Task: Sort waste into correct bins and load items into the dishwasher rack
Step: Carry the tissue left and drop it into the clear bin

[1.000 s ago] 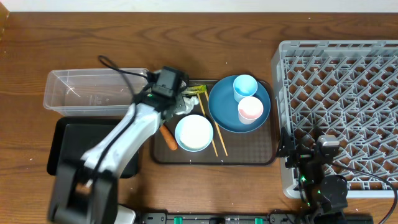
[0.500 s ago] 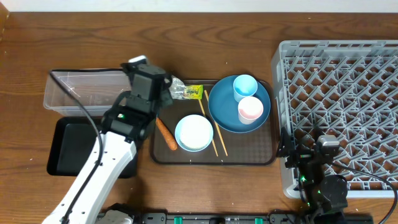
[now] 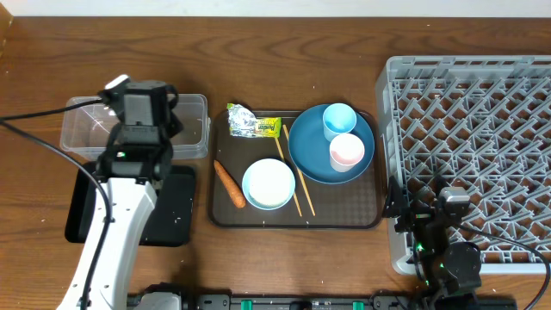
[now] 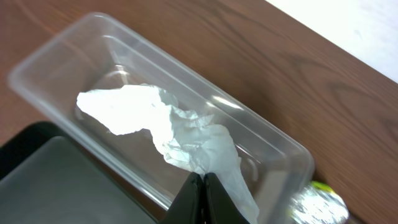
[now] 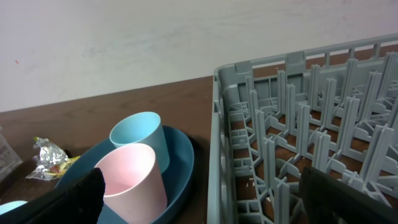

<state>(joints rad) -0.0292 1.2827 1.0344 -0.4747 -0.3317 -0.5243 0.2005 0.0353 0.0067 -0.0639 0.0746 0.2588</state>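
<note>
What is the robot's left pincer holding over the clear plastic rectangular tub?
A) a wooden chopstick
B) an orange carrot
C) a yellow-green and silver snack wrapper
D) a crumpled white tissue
D: the left wrist view shows the crumpled white tissue pinched in the shut left pincer above the clear plastic rectangular tub, while the orange carrot lies on the dark brown tray.

- The left gripper [image 4: 202, 186] shows at the bottom edge, its two dark fingers pressed together on a crumpled white tissue [image 4: 161, 124].
- The tissue spreads up and to the left over the inside of a clear plastic rectangular tub [image 4: 56, 50].
- A shallow black rectangular tray [image 4: 56, 180] lies just beside the tub's near wall.
- A yellow-green and silver snack wrapper [image 4: 317, 202] lies past the tub's right end on the dark brown tray.
</note>
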